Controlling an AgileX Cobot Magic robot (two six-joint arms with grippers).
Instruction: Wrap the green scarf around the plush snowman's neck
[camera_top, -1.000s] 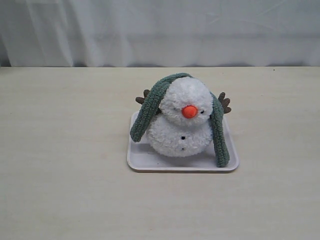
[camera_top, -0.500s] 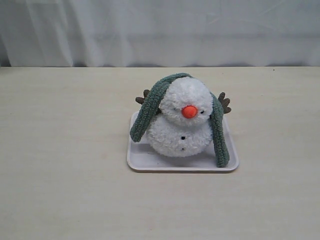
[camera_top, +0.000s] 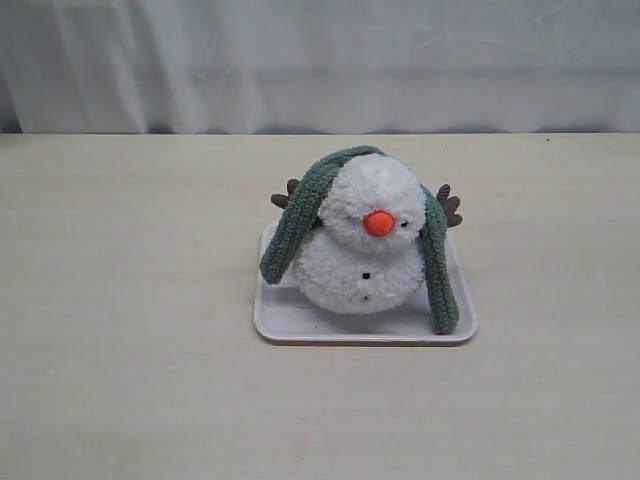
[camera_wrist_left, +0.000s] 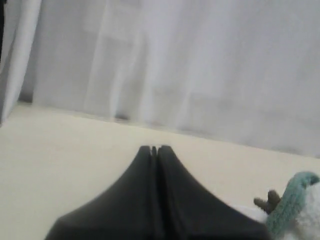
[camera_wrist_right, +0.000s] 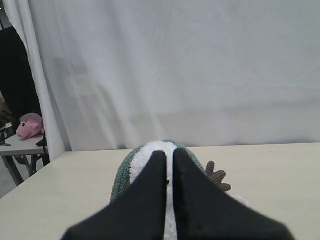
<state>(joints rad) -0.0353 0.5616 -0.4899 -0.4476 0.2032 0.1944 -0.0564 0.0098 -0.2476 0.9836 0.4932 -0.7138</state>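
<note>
- Snowman (camera_top: 360, 260) sits upright on a white tray (camera_top: 300, 325) mid-table, orange nose (camera_top: 378, 223) facing the exterior camera.
- Scarf (camera_top: 295, 225) is draped over the top and back of the head, not in the neck crease (camera_top: 345, 240). Both ends hang down the sides. The end on the exterior view's right reaches the tray's front rim; the other stops higher.
- Left gripper (camera_wrist_left: 154, 148): fingers pressed together, nothing between them, off to the side of the toy.
- Right gripper (camera_wrist_right: 169, 156): also closed and empty, pointed at the head. I can't judge the gap from its wrist view. Neither arm shows in the exterior view.
- Judgement: wrap not started, only the drape is there.
- Risks from here:
  - Pulling one end alone would likely slide the whole scarf off the round head, since nothing pins the other side.
  - The toy looks light and soft. A sideways tug could tip it or drag it off the tray, or shift the tray on the table (camera_top: 130, 300).
  - The fuzzy knit could snag on the brown branch arms (camera_top: 449, 205) when worked down to the neck.
  - Pinching too deep would grab white fur along with the scarf and lift the toy.
  - Crossing the ends in front brings both arms into the same space, so there's collision risk.
  - The uneven ends could leave one side too short to cross.
</note>
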